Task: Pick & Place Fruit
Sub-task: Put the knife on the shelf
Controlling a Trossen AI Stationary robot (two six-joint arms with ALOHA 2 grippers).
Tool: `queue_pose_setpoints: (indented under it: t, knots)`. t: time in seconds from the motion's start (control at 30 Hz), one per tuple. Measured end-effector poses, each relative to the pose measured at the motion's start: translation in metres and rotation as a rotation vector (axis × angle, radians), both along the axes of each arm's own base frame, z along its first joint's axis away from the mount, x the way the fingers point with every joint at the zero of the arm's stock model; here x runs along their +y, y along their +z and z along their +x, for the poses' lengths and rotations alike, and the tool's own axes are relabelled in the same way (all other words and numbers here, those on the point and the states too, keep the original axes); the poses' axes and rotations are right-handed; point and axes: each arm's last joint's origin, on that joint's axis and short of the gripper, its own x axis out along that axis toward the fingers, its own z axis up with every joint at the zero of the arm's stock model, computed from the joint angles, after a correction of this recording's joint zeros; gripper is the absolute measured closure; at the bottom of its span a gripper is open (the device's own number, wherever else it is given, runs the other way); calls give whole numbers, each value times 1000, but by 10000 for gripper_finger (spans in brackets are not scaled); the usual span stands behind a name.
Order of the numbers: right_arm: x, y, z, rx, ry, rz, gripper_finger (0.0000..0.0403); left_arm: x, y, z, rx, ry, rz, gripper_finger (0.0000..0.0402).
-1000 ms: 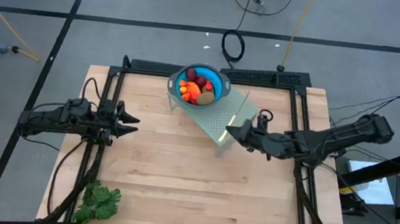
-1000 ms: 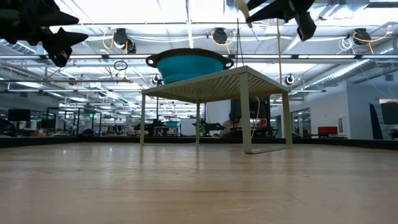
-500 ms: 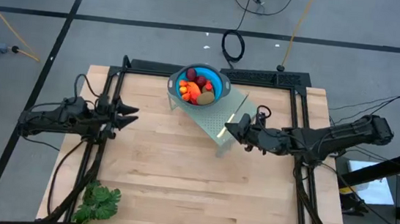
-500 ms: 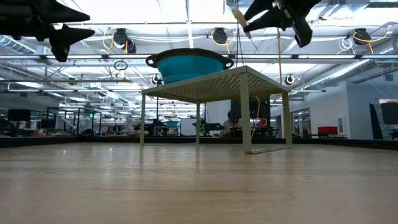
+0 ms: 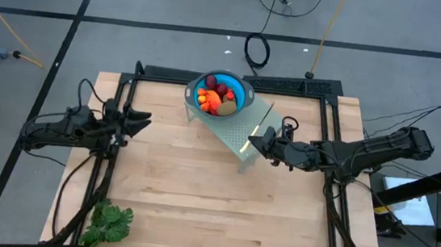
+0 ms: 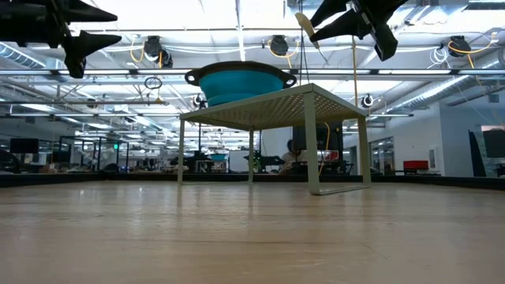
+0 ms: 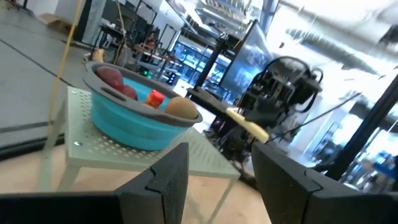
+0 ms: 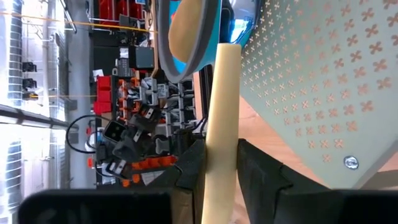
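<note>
High view: my two arms reach in over the wooden bench (image 5: 197, 194) from opposite sides. A teal bowl (image 5: 241, 97) stands on a pale perforated stand (image 5: 244, 130) at the far middle of the bench. The fruit (image 5: 217, 96) lies inside that bowl: dark red balls, orange-red pieces and an olive-brown oval, all heaped together.

My right gripper (image 5: 258, 142) hovers above the right part of the stand, just right of the bowl. Its jaws are clamped on the yellow-handled knife (image 5: 262, 124), whose thin blade points toward the far right corner of the stand. In the right wrist view the pale handle (image 8: 221, 137) runs straight between my two dark fingers (image 8: 258, 171), with the bowl's rim and the stand's cross-patterned top just beyond it. In the low view the knife is held above the level of the stand's top, apart from it.

My left gripper (image 5: 135, 122) hangs over the left side of the bench, well apart from the stand, pointed toward the bowl. Its jaws stand apart and hold nothing; the left wrist view shows a clear gap between the fingers (image 7: 168, 177).

A leafy green bunch (image 5: 109, 222) lies at the near left corner of the bench.
</note>
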Motion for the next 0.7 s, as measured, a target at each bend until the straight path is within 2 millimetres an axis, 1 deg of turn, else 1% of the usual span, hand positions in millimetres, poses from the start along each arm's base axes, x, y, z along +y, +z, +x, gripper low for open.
queue_pose_setpoints:
  t: [0.1, 0.23, 0.37, 0.5, 0.7]
  knots:
    - [0, 0, 0, 8, 4, -10, 332, 0, 2, 0, -39, -10, -58, 224]
    - [0, -2, -1, 33, 10, -30, 332, -1, 6, 8, -53, -60, -50, 224]
    - [0, -2, -1, 46, 18, -53, 332, -2, 8, 26, -40, -120, -40, 224]
    - [0, -2, -1, 60, 29, -81, 332, -2, 15, 44, 36, -137, -31, 224]
    - [0, -4, -2, 98, 41, -114, 332, -1, 38, 72, 164, -157, 20, 224]
